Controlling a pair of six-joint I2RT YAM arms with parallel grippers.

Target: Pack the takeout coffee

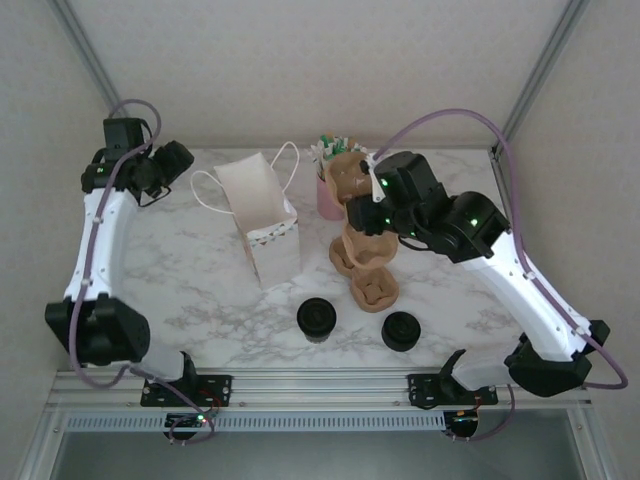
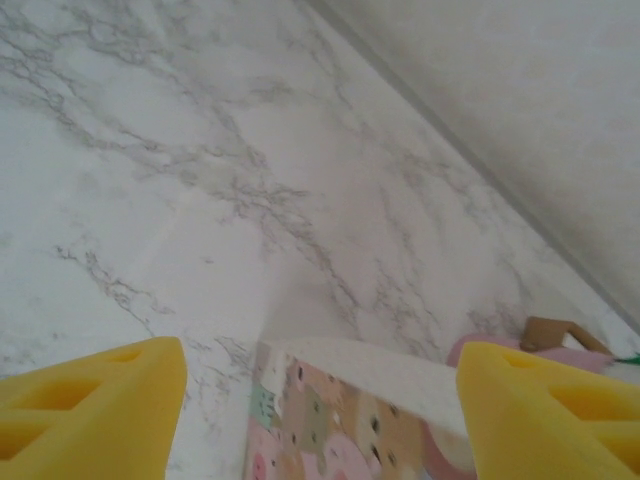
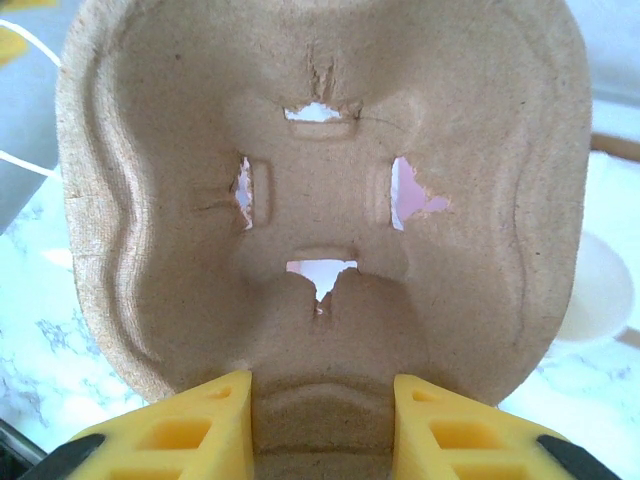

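Carrier staging, coffee unpacked.
Your right gripper (image 3: 320, 405) clamps pulp carrier (image 3: 320, 200), left gripper (image 2: 320, 400) apart; next likely reach lower-centre takeout coffee (image 1: 318, 318).

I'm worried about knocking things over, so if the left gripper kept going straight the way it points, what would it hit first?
Probably the white paper bag: its open top lies just ahead, between the left gripper's spread fingers. Depth is hard to judge from the wrist view.
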